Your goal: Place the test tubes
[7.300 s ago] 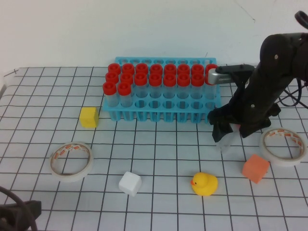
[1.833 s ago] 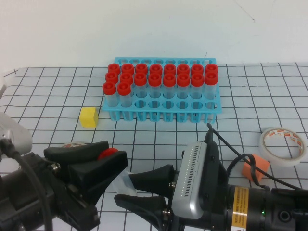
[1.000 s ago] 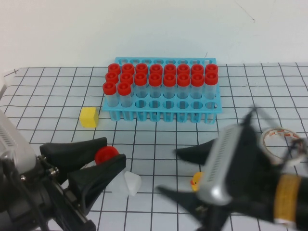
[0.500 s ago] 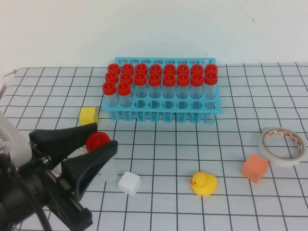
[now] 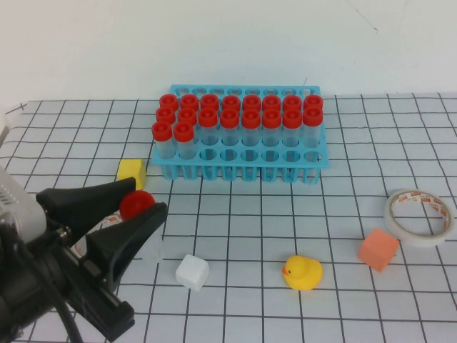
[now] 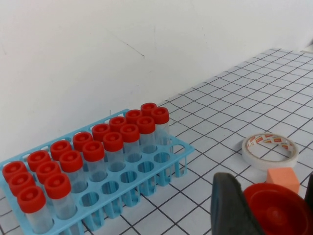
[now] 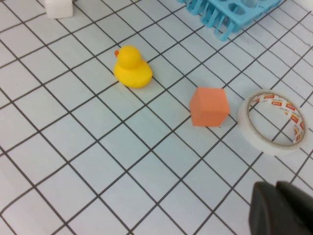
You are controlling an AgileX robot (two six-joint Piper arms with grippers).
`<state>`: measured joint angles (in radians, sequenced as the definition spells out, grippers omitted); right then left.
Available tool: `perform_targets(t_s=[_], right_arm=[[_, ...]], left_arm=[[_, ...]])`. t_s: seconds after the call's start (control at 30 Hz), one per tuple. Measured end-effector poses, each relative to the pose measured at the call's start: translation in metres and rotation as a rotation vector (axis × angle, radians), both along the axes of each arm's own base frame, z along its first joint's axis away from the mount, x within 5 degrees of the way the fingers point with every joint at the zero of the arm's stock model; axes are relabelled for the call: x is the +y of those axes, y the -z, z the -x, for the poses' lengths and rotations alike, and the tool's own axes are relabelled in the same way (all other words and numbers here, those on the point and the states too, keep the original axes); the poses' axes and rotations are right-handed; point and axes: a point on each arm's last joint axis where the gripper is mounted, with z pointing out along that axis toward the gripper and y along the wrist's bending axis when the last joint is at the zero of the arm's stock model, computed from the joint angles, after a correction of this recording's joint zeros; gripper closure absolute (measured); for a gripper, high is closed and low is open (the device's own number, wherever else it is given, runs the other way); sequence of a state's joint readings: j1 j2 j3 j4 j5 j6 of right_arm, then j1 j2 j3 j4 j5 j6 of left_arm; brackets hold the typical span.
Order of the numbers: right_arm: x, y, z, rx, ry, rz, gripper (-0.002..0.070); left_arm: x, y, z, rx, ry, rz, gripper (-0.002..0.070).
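From the high view, my left gripper (image 5: 148, 200) is on the near side of the rack (image 5: 235, 171), off toward its left end. It is clamped on a test tube (image 5: 136, 206) just under the red cap. The tube hangs roughly upright and is well short of the rack. The two far rows of the rack are full. The next row holds only two racked tubes (image 5: 173, 133) at its left end, with open holes beside them. My right gripper does not appear in this view.

In the left wrist view, the red cap (image 6: 278, 210) sits between the dark fingers (image 6: 230, 208), so the grasp looks secure. The rack (image 6: 182, 147) lies ahead, with a tape roll (image 6: 270, 149) and an orange cube (image 6: 282, 178) off its right end.

In the right wrist view, my right gripper (image 7: 281, 208) is pinched closed on nothing. It hovers near the tape roll (image 7: 269, 122), on the near side of the rack's right end (image 7: 230, 17), past the duck (image 7: 131, 66).

I judge this to be the carry step: the tube is grasped but not yet delivered. The next move is to bring the tube over the first open hole beside those two racked tubes, keep it vertical, lower it into the hole, and only then let go.
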<state>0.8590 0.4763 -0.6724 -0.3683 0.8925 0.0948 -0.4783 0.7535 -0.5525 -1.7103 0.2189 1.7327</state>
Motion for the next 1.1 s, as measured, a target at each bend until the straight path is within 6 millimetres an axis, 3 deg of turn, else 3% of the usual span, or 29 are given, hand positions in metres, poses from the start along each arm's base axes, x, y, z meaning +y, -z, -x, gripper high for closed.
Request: perform_targets(t_s=[0.77,1.1], right_arm=[[-0.0002,0.0005,0.0003,0.006,0.001,0.002,0.0678],[-0.0005,0.0008,0.0004,0.008,0.002,0.007,0.0678]], left_arm=[[0.0043,0.0008,-0.0036,-0.051,-0.054,-0.074,0.0408],[0.0076,-0.0049,-0.0055,0.094,-0.111,0.019,0.0408]])
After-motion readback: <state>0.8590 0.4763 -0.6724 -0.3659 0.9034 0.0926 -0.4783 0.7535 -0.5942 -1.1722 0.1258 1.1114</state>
